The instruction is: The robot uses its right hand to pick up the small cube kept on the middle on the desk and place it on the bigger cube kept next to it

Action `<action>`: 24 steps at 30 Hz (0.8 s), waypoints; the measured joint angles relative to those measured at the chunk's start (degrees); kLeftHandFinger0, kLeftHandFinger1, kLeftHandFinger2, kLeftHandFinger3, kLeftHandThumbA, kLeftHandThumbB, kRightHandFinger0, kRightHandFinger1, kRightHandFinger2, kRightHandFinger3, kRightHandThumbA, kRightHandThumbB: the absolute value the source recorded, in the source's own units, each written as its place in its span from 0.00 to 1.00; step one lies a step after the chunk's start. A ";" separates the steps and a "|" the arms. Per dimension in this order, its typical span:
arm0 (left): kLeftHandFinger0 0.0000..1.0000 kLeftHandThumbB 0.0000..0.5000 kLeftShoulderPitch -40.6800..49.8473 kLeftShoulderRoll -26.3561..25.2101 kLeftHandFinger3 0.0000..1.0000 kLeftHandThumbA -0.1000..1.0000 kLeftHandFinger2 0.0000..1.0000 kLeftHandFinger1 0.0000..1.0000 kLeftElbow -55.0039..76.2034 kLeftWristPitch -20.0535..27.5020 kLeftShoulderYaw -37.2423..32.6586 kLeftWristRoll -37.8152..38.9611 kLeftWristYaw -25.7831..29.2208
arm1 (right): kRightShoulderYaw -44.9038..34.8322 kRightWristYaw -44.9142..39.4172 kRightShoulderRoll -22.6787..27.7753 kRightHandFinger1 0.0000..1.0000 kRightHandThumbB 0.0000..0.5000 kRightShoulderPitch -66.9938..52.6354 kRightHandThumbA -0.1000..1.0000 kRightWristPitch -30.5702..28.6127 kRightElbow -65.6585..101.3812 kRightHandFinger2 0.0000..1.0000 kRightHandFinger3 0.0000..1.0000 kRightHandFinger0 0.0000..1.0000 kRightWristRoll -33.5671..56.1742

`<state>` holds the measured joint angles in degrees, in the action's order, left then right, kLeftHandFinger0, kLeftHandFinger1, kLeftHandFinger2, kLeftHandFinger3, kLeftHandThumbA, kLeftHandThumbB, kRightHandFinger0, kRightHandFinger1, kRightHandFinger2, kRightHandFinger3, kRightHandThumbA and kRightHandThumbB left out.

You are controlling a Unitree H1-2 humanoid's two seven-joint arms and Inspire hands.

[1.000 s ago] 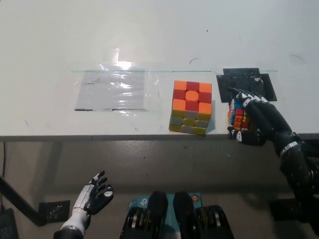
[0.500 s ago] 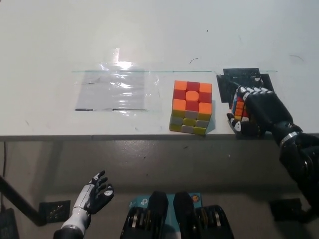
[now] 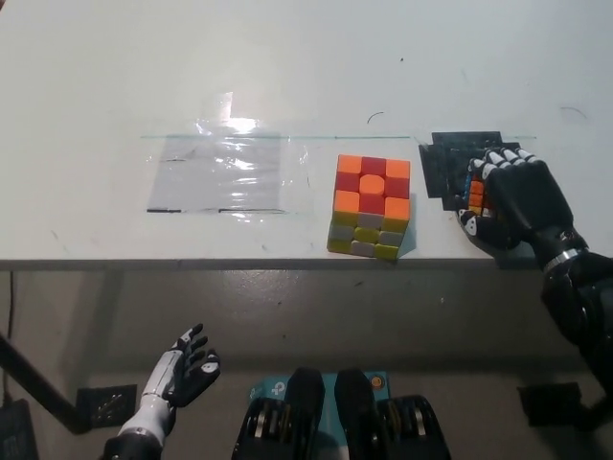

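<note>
Black fingers of the right hand (image 3: 512, 203) wrap the small cube (image 3: 476, 192), which sits in its grasp above dark tape (image 3: 447, 158) near the desk (image 3: 287, 57) edge. To that hand's left stands the big cube (image 3: 371, 206). The grip looks shallow, so the cube could slip or land skewed. Far below, the white left hand (image 3: 182, 369) rests open.
</note>
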<state>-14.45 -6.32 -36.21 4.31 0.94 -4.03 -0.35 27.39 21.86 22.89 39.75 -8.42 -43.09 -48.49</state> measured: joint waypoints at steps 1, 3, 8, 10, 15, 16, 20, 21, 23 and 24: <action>1.00 0.61 0.00 0.00 1.00 0.39 1.00 1.00 0.01 0.00 -0.01 -0.01 0.00 | 0.03 0.90 -0.12 0.28 0.00 0.09 0.00 -0.31 -0.53 0.58 0.17 0.00 0.00; 1.00 0.63 0.00 -0.04 1.00 0.40 1.00 1.00 0.01 0.00 -0.04 -0.09 0.00 | 0.23 2.35 -0.32 0.25 0.03 0.42 0.00 -1.01 -1.76 0.52 0.13 0.00 0.00; 1.00 0.61 0.00 -0.06 1.00 0.41 1.00 1.00 0.05 -0.01 -0.06 -0.18 0.00 | 0.71 5.79 -0.79 0.23 0.00 1.04 0.00 -2.38 -4.04 0.50 0.09 0.00 0.02; 1.00 0.62 0.00 -0.10 1.00 0.42 1.00 1.00 0.16 -0.03 -0.20 -0.33 0.04 | 0.74 6.55 -0.89 0.22 0.00 1.13 0.00 -2.63 -4.31 0.48 0.09 0.00 0.02; 1.00 0.60 -0.01 -0.19 1.00 0.38 1.00 1.00 0.12 -0.04 -0.27 -0.50 0.07 | 0.67 7.26 -0.92 0.23 0.00 1.19 0.00 -3.33 -4.52 0.56 0.19 0.00 0.26; 1.00 0.58 -0.01 -0.19 1.00 0.38 1.00 1.00 0.10 -0.02 -0.26 -0.49 0.07 | 0.67 7.36 -0.92 0.24 0.00 1.19 0.00 -3.38 -4.52 0.56 0.23 0.00 0.27; 1.00 0.58 -0.01 -0.19 1.00 0.37 1.00 1.00 0.13 -0.03 -0.26 -0.54 0.07 | 0.70 7.83 -0.97 0.25 0.00 1.19 0.00 -3.62 -4.51 0.55 0.36 0.00 0.24; 1.00 0.59 -0.01 -0.19 1.00 0.37 1.00 1.00 0.13 -0.03 -0.24 -0.53 0.06 | 0.72 7.94 -0.97 0.25 0.01 1.19 0.00 -3.69 -4.50 0.55 0.35 0.00 0.22; 1.00 0.60 -0.04 -0.19 1.00 0.39 1.00 1.00 -0.01 0.00 -0.24 -0.53 0.06 | 0.74 8.22 -0.97 0.24 0.01 1.19 0.00 -3.81 -4.48 0.55 0.35 0.00 0.20; 1.00 0.61 -0.06 -0.19 1.00 0.39 1.00 1.00 -0.11 0.02 -0.25 -0.53 0.06 | 0.74 8.39 -0.98 0.25 0.05 1.19 0.00 -3.89 -4.47 0.58 0.38 0.00 0.18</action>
<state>-14.50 -6.51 -36.32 4.32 0.69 -4.57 -0.28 28.13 30.25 21.92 40.93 -12.31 -47.56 -48.31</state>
